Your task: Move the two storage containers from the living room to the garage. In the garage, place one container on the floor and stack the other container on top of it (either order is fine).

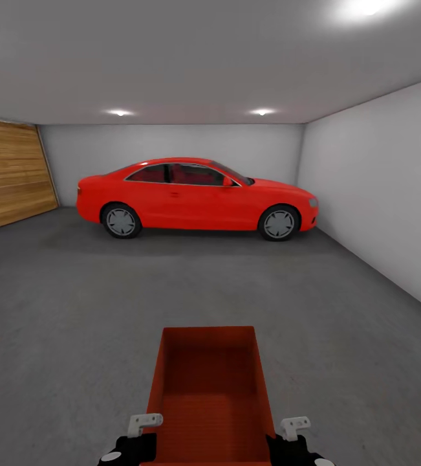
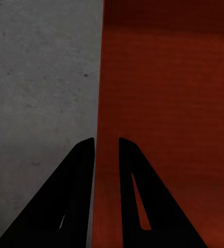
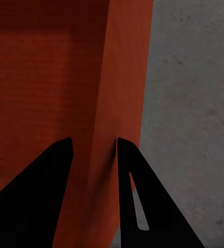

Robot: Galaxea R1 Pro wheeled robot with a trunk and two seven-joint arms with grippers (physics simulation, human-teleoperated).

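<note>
- Near end of orange-red storage container cut off by bottom edge of head view; underside hidden, so can't tell if resting on anything or held clear of floor.
- Only one container visible, low centre of head view, between both arms, long axis pointing toward car.
- Left gripper: fingers astride container's left wall, one outside, one inside, narrow gap w/ wall edge between; looks clamped on wall, contact itself hard to make out.
- Right gripper: both fingertips on inner side of right wall, right one against it; gap open, wall not pinched.
- Head view: just black wrist ends + white brackets at either side of bin, fingertips cut off.
- Container: plain plastic, lidless, shallow, rectangular, walls tapering slightly, faint fine ribbing on inner faces in wrist views.
- Floor: dark grey, rough, speckled, concrete-like.
- Fingers: flat black, triangular, slot cut-outs.
- Surroundings: garage, red coupe parked side-on at far wall, well apart from bin; white wall on right, wood-plank panel far left, grey ceiling w/ round lights.
- Open floor between bin and car.
</note>
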